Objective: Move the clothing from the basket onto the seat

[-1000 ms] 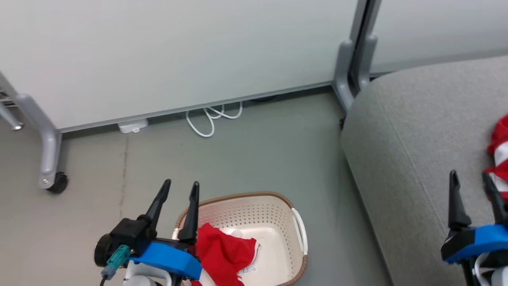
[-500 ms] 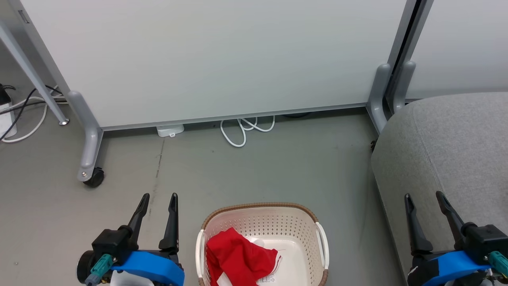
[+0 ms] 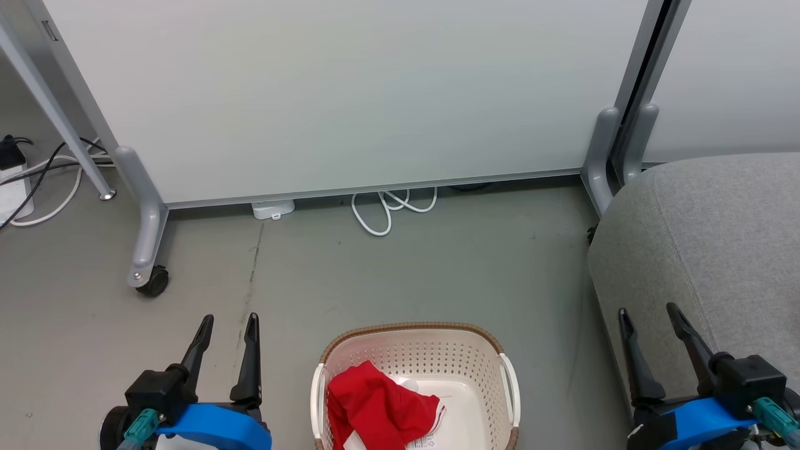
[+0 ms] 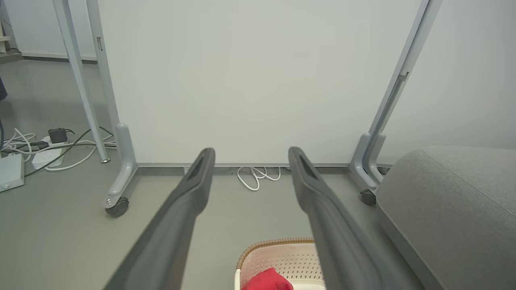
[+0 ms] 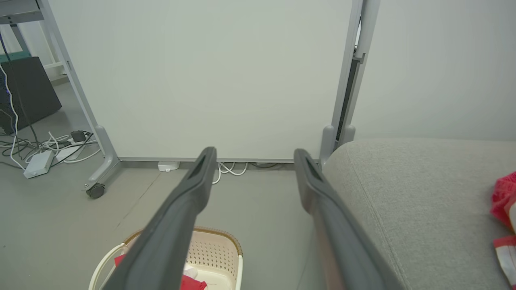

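Head view: your left gripper and right gripper each hold jaws apart, empty. Bright red fabric clothing lies in the cream perforated plastic basket, between the two grippers.
Left wrist view: basket low between the jaws.
Right wrist view: second red-and-white garment on the grey woven sofa seat, right of the jaws.

Perforated plastic basket, soft red clothing, woven grey seat.

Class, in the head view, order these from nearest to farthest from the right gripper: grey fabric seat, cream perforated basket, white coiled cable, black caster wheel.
1. grey fabric seat, beside the right gripper
2. cream perforated basket, to its left
3. white coiled cable, by the panel
4. black caster wheel, far left
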Robot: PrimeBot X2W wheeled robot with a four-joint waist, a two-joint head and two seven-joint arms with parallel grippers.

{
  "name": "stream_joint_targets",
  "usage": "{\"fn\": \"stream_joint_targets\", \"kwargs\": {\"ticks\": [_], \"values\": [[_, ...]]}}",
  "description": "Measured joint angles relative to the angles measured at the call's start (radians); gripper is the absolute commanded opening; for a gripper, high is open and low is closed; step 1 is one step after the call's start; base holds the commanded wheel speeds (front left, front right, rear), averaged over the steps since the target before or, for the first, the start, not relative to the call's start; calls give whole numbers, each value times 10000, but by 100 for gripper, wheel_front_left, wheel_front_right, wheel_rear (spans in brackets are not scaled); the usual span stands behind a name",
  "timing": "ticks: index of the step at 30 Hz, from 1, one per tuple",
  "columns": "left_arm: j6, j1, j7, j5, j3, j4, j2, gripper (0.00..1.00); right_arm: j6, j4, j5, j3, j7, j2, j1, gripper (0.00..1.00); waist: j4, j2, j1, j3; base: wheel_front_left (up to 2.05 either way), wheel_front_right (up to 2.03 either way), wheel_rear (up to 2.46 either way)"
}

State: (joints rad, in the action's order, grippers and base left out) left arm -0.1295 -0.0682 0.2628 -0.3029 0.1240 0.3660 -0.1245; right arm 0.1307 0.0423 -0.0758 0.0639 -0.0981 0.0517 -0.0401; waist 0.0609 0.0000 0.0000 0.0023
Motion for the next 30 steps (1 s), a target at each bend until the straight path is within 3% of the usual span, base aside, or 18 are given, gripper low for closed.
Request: {"fn": "stream_joint_targets", "kwargs": {"ticks": [18,30], "values": [[0,-155,0,35,123,-90,-52,100,0,228,-274,-437,-174,-4,291,100,-50,0,0,463,0,0,0],[0,-1580,0,54,729,194,-153,100,0,-17,-238,-1137,-288,-4,1954,100,-546,0,1,2395,0,0,0]]}}
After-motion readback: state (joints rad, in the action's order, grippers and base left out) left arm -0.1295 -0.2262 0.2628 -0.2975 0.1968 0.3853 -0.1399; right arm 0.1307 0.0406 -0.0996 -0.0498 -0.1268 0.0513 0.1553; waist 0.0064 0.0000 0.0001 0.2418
